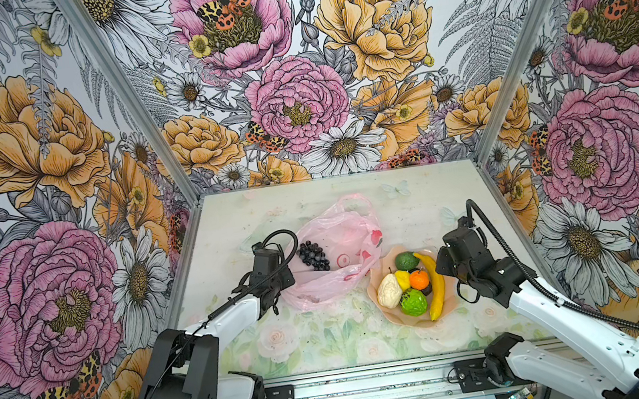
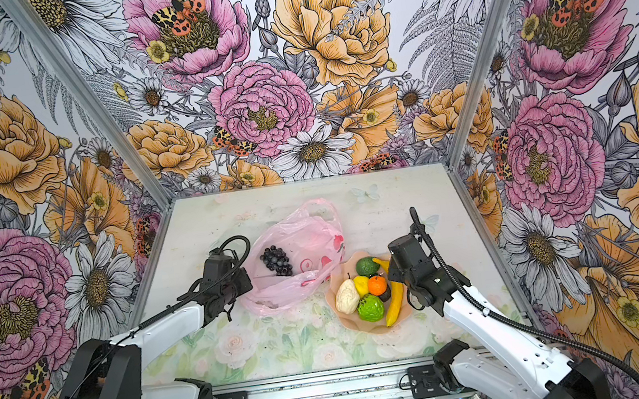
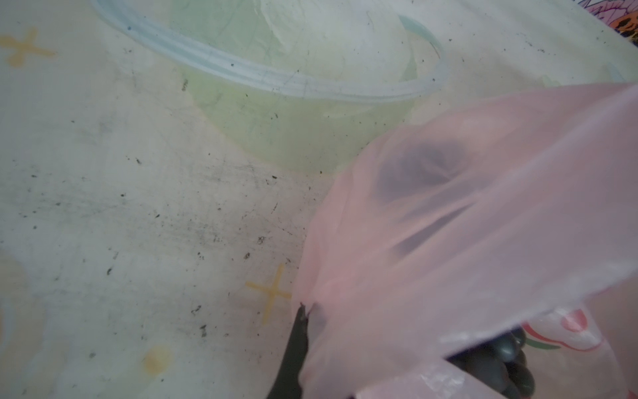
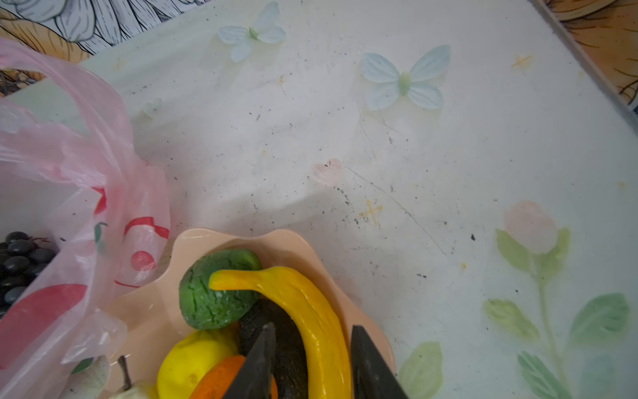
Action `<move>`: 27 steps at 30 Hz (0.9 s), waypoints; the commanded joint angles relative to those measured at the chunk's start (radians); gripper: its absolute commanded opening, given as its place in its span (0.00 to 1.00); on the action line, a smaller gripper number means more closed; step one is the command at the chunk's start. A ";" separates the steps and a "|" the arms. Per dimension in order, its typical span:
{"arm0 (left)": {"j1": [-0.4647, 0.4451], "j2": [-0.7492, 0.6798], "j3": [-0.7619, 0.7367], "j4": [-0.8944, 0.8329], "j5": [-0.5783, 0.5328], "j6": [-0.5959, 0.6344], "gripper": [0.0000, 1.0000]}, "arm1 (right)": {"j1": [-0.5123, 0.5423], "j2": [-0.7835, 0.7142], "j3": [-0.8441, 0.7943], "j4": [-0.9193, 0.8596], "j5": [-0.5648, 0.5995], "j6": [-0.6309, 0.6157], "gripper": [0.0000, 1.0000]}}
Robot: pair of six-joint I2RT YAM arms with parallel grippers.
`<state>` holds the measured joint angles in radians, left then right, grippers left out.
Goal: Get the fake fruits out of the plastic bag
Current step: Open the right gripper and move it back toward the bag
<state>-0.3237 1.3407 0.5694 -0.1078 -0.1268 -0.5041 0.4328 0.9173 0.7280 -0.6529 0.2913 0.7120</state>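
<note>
Left wrist view, left jaws pinching plastic bag (image 3: 483, 224), right jaws parted well above banana (image 4: 303, 304)

The bag (image 1: 335, 236), mid-frame in both top views, is thin translucent pink plastic film, crinkled and faintly shiny, with red print. The grapes (image 1: 314, 256) in it are dark, smooth and glossy. The dish (image 4: 148, 311) is smooth peach plastic with a soft sheen. Right of centre, the banana (image 1: 434, 284) is glossy, the avocado (image 4: 214, 293) matt and crack-textured, the green fruit (image 1: 414, 302) knobbly, and the pear (image 1: 388, 290) dull cream. The table (image 1: 328, 342) is a matt printed sheet, scuffed and speckled. Along the bottom edge, the rail (image 1: 376, 390) is brushed metal.
</note>
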 commanded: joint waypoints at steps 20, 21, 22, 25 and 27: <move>-0.133 -0.018 0.044 0.021 -0.074 0.082 0.00 | 0.410 0.738 0.598 0.184 -0.164 -0.169 0.58; -0.133 -0.017 0.046 0.012 -0.074 0.078 0.00 | 0.421 0.778 0.617 0.185 -0.175 -0.172 0.58; -0.129 -0.018 0.047 0.001 -0.103 0.076 0.00 | 0.430 0.812 0.629 0.185 -0.184 -0.171 0.58; -0.102 -0.032 0.041 -0.014 -0.122 0.057 0.00 | 0.454 0.885 0.648 0.185 -0.201 -0.174 0.56; -0.065 -0.042 0.032 -0.029 -0.122 0.035 0.00 | 0.467 0.922 0.648 0.185 -0.211 -0.169 0.52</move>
<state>-0.4290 1.3174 0.5930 -0.1154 -0.2058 -0.4465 0.8925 1.8061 1.3464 -0.4732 0.1066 0.5549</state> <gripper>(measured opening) 0.047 0.524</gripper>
